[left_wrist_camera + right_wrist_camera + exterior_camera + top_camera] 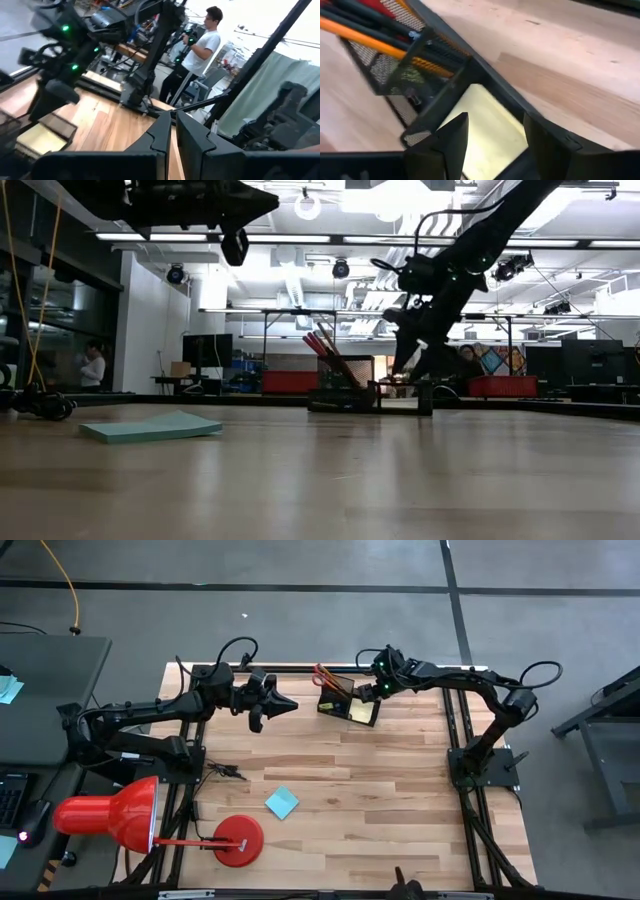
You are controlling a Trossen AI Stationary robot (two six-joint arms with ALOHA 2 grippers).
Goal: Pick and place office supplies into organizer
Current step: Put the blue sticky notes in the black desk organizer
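Observation:
The black mesh organizer [348, 702] stands at the table's far middle. Red-handled scissors [325, 674] and orange pencils [365, 36] stick up out of its taller compartment. A yellow sticky pad [487, 125] lies flat in its lower tray. My right gripper [495, 137] hangs open just above that tray, slanting down, a finger over each side of the pad and nothing between them. A blue sticky pad [282, 803] lies flat on the table nearer the front. My left gripper [287, 706] is shut, held level in the air to the left of the organizer.
A red desk lamp [125, 815] leans over the near left corner, its round base [238, 840] on the table. A small dark cable end [226, 772] lies left of the blue pad. A person [200, 47] stands in the room beyond the table.

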